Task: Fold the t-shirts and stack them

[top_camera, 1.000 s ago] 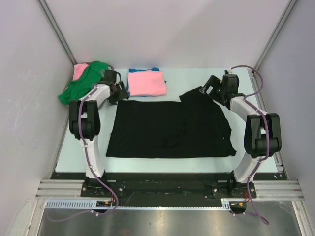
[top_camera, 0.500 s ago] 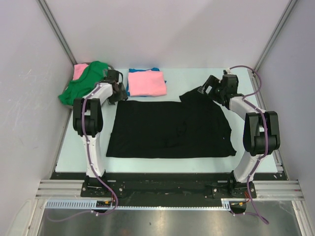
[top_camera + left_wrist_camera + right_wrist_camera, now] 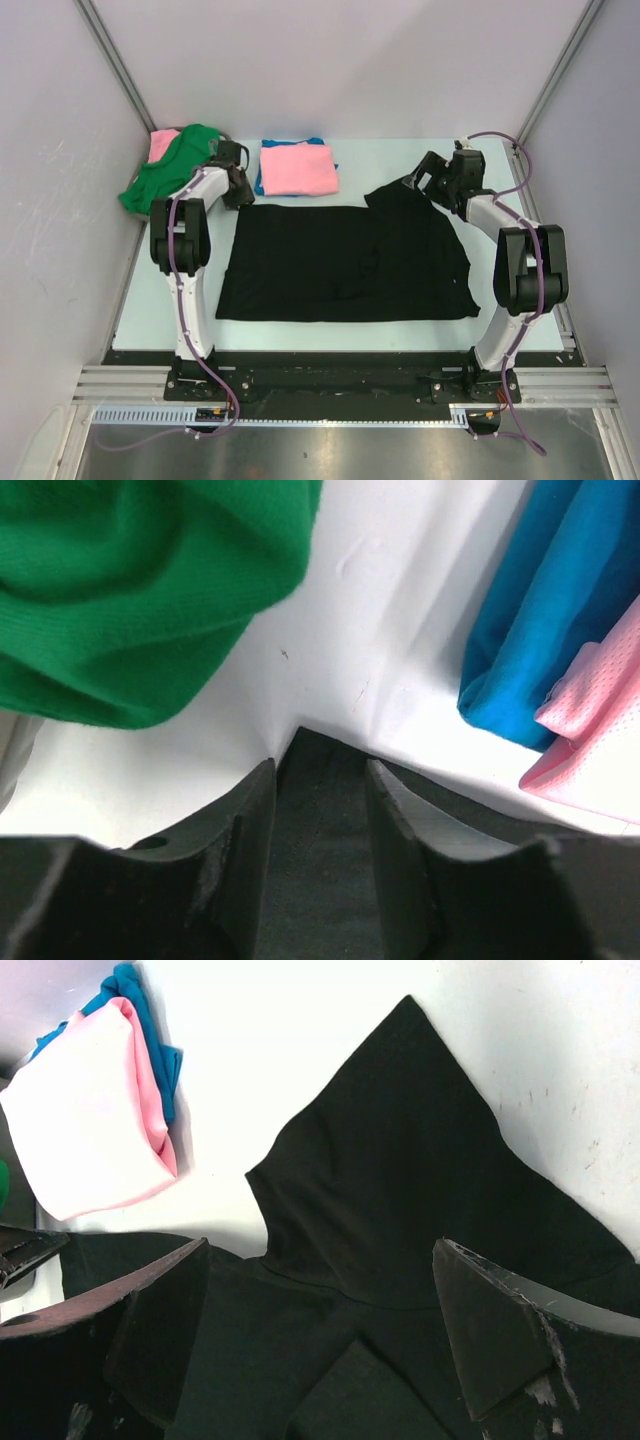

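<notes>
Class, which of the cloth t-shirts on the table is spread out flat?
The large black cloth t-shirt in the middle. The pink t-shirt and blue t-shirt lie folded together; the green t-shirt is crumpled.

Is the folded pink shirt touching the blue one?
Touching. The right wrist view shows the folded pink shirt lying directly on the blue shirt, whose edge sticks out beside it.

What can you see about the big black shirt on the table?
The black t-shirt is plain, soft-looking cloth and the biggest thing here. It lies spread flat on the table, with one sleeve sticking out at the far right. The open right gripper hangs over that sleeve. The shirt's far left corner sits between the fingers of the left gripper.
</notes>
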`<action>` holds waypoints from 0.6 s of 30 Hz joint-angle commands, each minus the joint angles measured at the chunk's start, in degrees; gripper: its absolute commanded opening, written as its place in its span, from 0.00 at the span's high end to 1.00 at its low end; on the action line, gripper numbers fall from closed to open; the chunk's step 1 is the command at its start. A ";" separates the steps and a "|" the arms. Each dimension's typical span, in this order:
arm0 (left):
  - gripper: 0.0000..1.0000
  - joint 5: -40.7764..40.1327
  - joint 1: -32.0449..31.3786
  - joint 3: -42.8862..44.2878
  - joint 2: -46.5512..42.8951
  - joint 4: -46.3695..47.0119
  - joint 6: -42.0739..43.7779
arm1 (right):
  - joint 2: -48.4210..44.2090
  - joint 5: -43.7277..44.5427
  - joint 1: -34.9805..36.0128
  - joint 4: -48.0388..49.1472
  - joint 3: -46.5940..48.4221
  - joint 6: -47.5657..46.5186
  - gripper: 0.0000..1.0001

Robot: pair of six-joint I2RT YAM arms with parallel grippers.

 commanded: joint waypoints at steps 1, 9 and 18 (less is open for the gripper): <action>0.58 2.98 0.43 -0.77 0.51 1.44 0.41 | 1.33 1.15 -0.19 -0.34 3.52 -1.36 0.03; 0.85 6.05 0.87 -2.27 0.51 2.67 0.15 | 4.93 3.96 -0.63 -5.71 7.65 -0.93 0.03; 1.00 8.61 1.57 -5.79 -2.21 5.04 -0.73 | 13.45 7.21 -0.81 -13.09 19.85 -3.55 0.04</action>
